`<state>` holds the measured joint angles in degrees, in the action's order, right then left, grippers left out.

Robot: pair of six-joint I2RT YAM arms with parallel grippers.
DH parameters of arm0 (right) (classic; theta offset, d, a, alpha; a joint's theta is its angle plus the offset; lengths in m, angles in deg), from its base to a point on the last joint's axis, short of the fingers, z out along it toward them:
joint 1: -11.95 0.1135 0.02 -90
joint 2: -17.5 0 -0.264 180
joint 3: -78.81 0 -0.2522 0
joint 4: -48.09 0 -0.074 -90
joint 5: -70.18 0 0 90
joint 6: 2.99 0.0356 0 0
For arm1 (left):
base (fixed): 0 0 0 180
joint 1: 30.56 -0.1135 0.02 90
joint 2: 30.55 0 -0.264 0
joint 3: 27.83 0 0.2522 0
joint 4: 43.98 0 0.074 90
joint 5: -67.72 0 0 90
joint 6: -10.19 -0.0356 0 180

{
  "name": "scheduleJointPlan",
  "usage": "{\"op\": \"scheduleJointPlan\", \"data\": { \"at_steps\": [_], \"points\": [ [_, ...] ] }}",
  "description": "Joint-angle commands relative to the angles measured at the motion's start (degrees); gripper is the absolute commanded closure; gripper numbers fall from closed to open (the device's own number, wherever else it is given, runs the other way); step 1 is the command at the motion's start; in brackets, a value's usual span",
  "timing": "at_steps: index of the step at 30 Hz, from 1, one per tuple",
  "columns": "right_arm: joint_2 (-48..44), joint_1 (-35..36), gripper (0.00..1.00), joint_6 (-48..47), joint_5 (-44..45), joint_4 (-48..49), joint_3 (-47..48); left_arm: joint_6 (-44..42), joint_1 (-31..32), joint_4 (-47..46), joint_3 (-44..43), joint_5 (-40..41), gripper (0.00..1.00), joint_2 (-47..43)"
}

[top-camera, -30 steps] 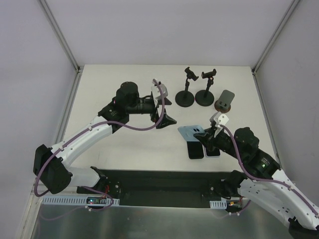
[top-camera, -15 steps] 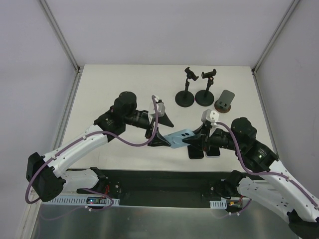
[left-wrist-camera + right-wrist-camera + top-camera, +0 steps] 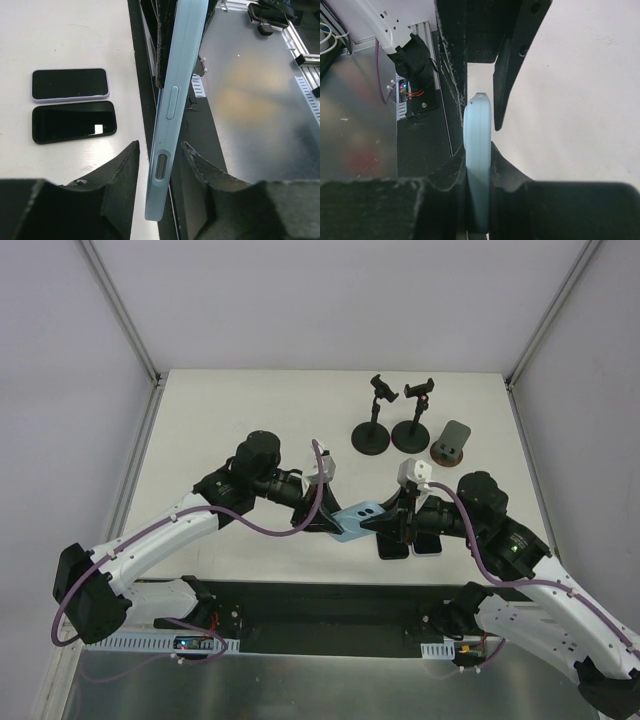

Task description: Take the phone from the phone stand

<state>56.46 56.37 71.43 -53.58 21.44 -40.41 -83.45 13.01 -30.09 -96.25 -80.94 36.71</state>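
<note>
Moved since a second ago: left gripper [image 3: 161, 165] is swung in from the middle of the bench [image 3: 230, 410] to the light blue phone [image 3: 360, 518], and its jaws are drawn in from wide open. Phone is held edge-up in the air near the front of the bench, between both arms. Right gripper [image 3: 477, 167] is clamped on one end. Left jaws are seen straddling the other end with a sliver of gap on each side, so nothing is gripped there yet. Clamp stands [image 3: 372, 436] at the back are seen empty, so removal is judged done and an arm-to-arm handover appears to be in hand. Next, left closure is to be finished squarely on the flat faces before right is released; otherwise the phone could be dropped by the black phone [image 3: 74, 121] and lavender phone [image 3: 70, 83] lying close by.
</note>
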Motion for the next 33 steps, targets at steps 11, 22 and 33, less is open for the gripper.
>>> {"op": "scheduleJointPlan", "data": {
  "at_steps": [11, 22, 33],
  "points": [
    [-2.83, -0.21, 0.51, 0.28, 11.49, 6.56, 0.53, 2.58, 0.9, -0.38, 2.18, 15.38, 1.0, -0.82],
    [-5.3, -0.13, 0.04, 0.63, 37.6, 0.24, -0.62, 21.72, 4.24, 3.13, 5.79, 56.08, 1.0, 2.69],
    [3.66, -0.21, 0.04, 22.5, 39.65, 2.24, -3.34, 35.18, 11.7, 8.4, 0.7, 75.78, 1.0, 9.02]
  ]
}}
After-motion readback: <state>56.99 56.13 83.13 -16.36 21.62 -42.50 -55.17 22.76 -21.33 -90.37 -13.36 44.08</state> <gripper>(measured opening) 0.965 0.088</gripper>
